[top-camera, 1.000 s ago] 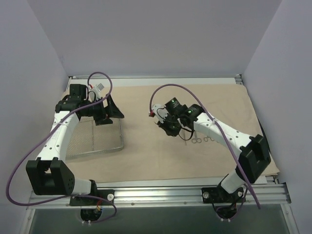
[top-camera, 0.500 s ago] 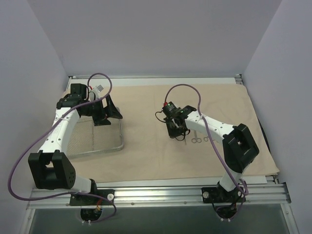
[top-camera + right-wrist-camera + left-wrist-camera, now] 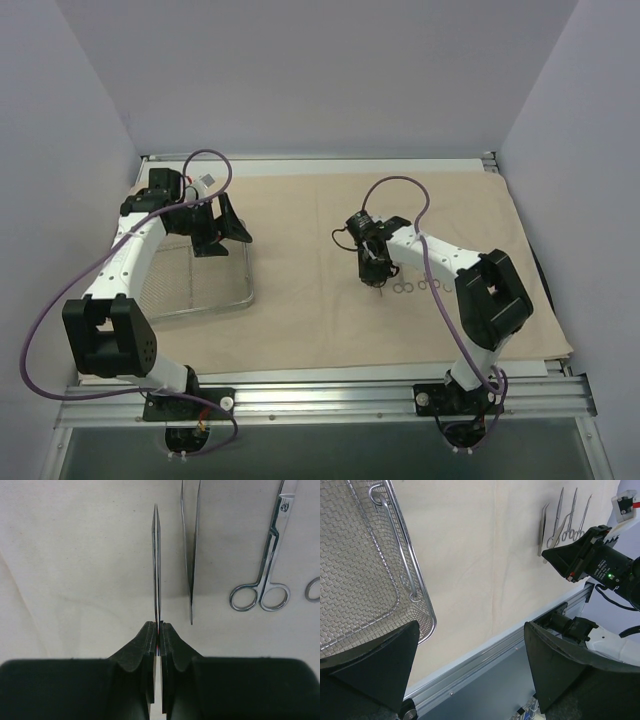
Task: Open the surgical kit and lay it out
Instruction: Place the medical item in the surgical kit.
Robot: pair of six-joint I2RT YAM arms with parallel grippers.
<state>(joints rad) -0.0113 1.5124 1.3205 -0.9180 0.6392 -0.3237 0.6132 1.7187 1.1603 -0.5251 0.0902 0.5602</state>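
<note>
The beige cloth wrap (image 3: 300, 300) lies spread over the table. The silver wire-mesh tray (image 3: 215, 306) stands on its left part and also shows in the left wrist view (image 3: 360, 580). My right gripper (image 3: 374, 272) is shut on a thin metal instrument (image 3: 157, 565), seen edge-on and held low over the cloth (image 3: 75, 555). Beside it lie tweezers (image 3: 191, 545) and ring-handled scissors (image 3: 267, 555). This row of instruments (image 3: 422, 287) also shows in the left wrist view (image 3: 565, 520). My left gripper (image 3: 225, 232) is open and empty above the tray's right rim.
The metal rail (image 3: 320, 395) runs along the table's near edge, with both arm bases on it. Grey walls close in the back and both sides. A second ring handle (image 3: 314, 589) shows at the right edge of the right wrist view.
My right gripper has swung right and turned toward the row of instruments, carrying the thin instrument with it. The left arm has shifted only slightly.
</note>
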